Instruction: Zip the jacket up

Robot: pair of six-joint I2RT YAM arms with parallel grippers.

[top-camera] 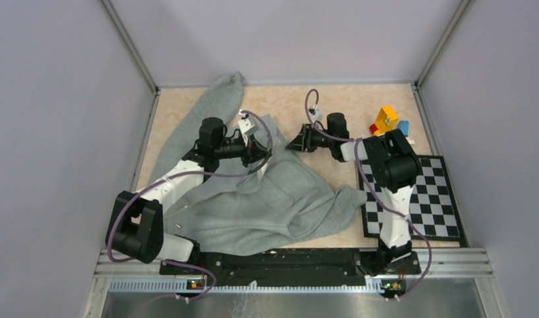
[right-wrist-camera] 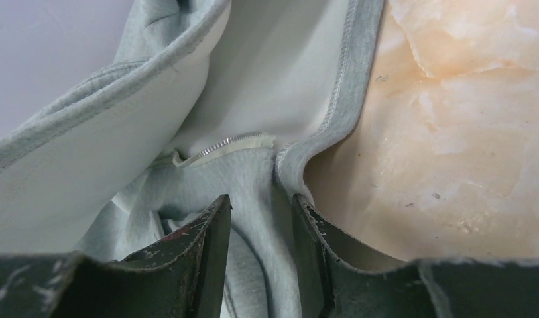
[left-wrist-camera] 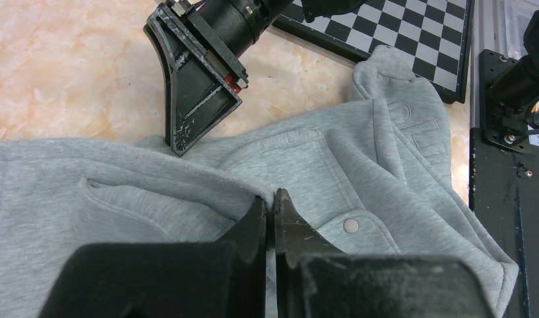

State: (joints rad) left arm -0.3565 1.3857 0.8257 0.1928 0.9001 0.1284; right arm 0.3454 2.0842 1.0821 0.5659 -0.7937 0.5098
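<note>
1. Fingertips (left-wrist-camera: 253,228) of the left gripper (left-wrist-camera: 274,207) are seen pressed together with no gap, high over the grey fleece of the jacket (top-camera: 266,199). Whether a thin fold is nipped between them cannot be told.
2. Fingers (right-wrist-camera: 210,245) of the right gripper (right-wrist-camera: 261,202) are held apart, and a ridge of the jacket's stitched edge runs up between them. Whether that ridge is squeezed or merely straddled cannot be told.
3. Just beyond the right fingertips, a short run of zipper teeth (right-wrist-camera: 223,144) is exposed where the grey outer cloth meets the white lining (right-wrist-camera: 280,66), which is turned upward.
4. Beside the left fingers, 1 snap button (left-wrist-camera: 350,225) is visible on a flap of the fleece.
5. The jacket is spread rumpled over the middle of the table (top-camera: 286,106), between the 2 arms. 1 sleeve reaches toward the far left corner, and a near lobe touches the edge of the checkerboard (top-camera: 419,199).
6. Coloured blocks (top-camera: 388,120) are set at the far right, apart from the cloth.
7. The task is judged to be at an early stage: the front is open and the lining is on show. No slider is visible, and no joined length of zipper can be made out. What is left is judged to be bringing the 2 front edges together, seating the slider and drawing it up.
</note>
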